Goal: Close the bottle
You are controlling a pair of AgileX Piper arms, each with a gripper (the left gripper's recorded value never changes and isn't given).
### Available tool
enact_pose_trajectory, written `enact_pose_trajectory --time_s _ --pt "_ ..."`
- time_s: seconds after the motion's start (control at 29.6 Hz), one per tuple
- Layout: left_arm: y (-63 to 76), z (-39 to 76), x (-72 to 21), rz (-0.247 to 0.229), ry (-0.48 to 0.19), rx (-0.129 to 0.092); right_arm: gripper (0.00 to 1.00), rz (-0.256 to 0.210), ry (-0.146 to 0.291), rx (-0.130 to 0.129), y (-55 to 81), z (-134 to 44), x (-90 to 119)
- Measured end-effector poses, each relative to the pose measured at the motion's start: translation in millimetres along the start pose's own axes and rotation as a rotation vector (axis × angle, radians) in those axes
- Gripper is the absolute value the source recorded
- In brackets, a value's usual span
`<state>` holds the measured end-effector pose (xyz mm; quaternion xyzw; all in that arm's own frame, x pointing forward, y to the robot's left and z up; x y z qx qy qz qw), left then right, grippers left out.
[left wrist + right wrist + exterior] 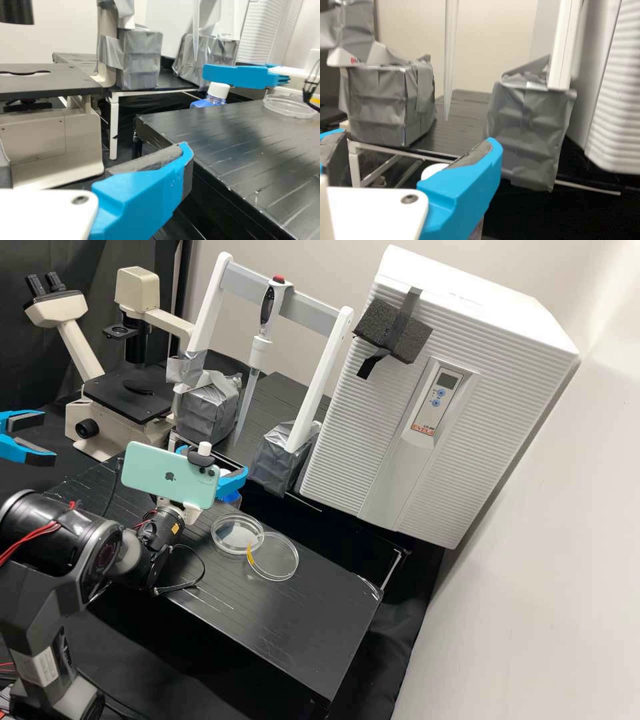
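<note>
Left wrist view: clear bottle (pixel 205 103), smooth round white cap (pixel 218 90), between parted fingers (pixel 465 185) of the right gripper (pixel 412 155); left gripper (pixel 47 437) gapes, empty.

The high view looks down across the bench (pixel 287 613); both wrist views sit low, sharing the grey-taped blocks (pixel 530 135).

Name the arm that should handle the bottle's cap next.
Right. The right gripper hangs open right at the white cap of the bottle. The left gripper is off beside the microscope, away from the bottle.
</note>
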<state>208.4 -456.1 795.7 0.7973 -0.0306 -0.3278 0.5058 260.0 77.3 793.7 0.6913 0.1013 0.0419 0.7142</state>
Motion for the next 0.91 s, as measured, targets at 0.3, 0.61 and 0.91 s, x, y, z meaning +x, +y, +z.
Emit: enact_pose_trajectory --time_s 0.3,0.61,0.91 --pt "1.3 0.9 -0.9 0.01 0.004 0.053 1.0 0.013 0.056 -0.029 -1.5 -10.0 -9" --pt "1.3 0.9 -0.9 0.01 0.004 0.053 1.0 0.062 0.158 -0.087 -11.4 -36.3 -28" --pt "1.3 0.9 -0.9 0.01 0.004 0.053 1.0 0.085 0.191 -0.05 -12.9 -45.3 -42"
